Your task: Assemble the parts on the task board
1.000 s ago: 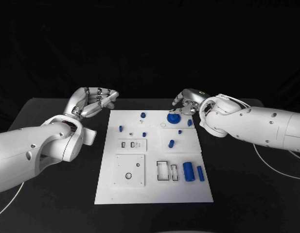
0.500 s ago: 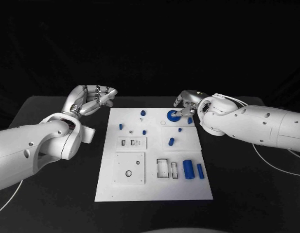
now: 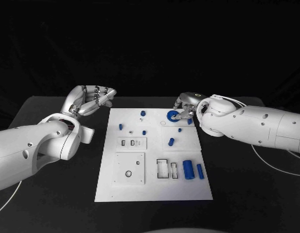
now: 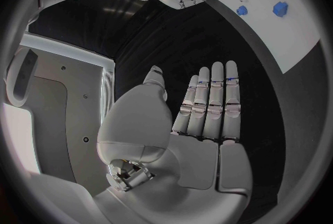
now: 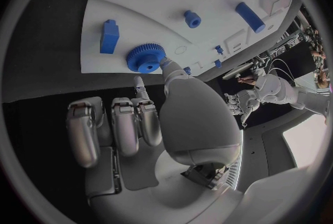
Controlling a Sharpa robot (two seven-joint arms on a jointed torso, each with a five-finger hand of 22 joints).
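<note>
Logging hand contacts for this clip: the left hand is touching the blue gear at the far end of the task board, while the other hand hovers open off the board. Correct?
Not quite: the right hand touches the blue gear, as the right wrist view shows. The left hand is the one held open off the task board, in the head view.

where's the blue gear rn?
Head view: the blue gear sits at the far right of the task board, with the right hand touching it; a small blue block stands beside it.

No legible text, label, number or sign on anything in view.
</note>
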